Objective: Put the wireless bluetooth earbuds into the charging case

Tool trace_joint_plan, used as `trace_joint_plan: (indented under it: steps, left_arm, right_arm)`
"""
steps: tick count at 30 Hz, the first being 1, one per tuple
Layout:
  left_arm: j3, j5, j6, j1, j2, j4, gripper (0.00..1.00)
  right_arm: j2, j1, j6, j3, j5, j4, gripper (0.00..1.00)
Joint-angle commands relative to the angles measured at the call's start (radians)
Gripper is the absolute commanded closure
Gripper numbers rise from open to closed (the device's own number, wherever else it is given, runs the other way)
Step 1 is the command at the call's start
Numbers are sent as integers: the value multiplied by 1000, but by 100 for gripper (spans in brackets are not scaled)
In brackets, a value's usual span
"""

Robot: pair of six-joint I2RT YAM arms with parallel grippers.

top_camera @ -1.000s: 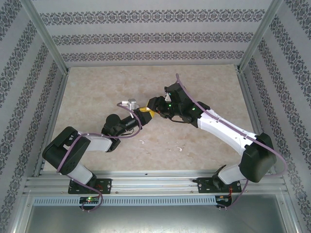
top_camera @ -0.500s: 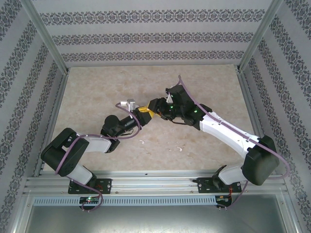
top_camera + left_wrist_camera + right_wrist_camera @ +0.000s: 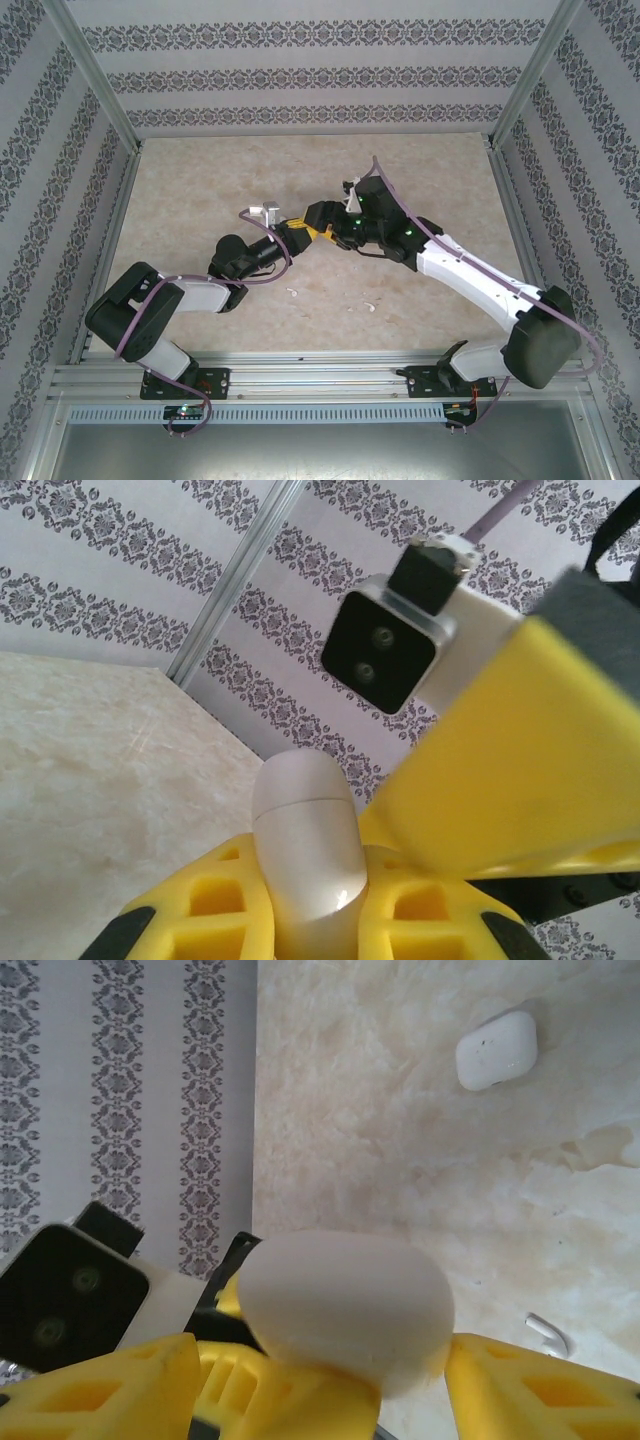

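Charging case (image 3: 305,860) pinched tight in left claw (image 3: 310,915), right claw (image 3: 330,1370) spread around it, contact unclear; I'd open it slowly.

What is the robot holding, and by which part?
A white case, pinched at one end by the left gripper; the right gripper's hold is unclear.

A beige, marble-patterned flat tabletop (image 3: 190,200) carries the things. In the top view, two tiny white bean-shaped plastic pieces lie directly on it toward its near edge, well apart from each other: the left-hand earbud (image 3: 292,293) and the right-hand earbud (image 3: 368,307). In the right wrist view a white rounded-square plastic case (image 3: 497,1050) lies flat on the same pale surface, and a small white earbud (image 3: 546,1331) rests on the tabletop well apart from that case.
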Motion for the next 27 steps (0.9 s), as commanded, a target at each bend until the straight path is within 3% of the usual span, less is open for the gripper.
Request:
trace_joint_plan:
  steps: [1, 9, 12, 17, 23, 27]
  left_arm:
    - [1, 19, -16, 20, -67, -21, 98]
    - [131, 141, 26, 74, -251, -490, 99]
    - [180, 241, 2, 79, -272, -556, 99]
    - [184, 315, -132, 81, -257, -454, 99]
    - [158, 334, -248, 81, -208, -306, 99]
    - [165, 336, -237, 81, -213, -350, 100]
  right_arm:
    - [-99, -46, -53, -35, -4, -2, 34]
    - [-307, -146, -128, -164, 36, 90, 35]
    - [-317, -161, -192, -166, -5, 121, 36]
    - [-277, -171, -212, -148, -127, 200, 36]
    - [-222, -173, -120, -200, -248, 413, 38]
    - [-194, -150, -121, -205, -260, 456, 38]
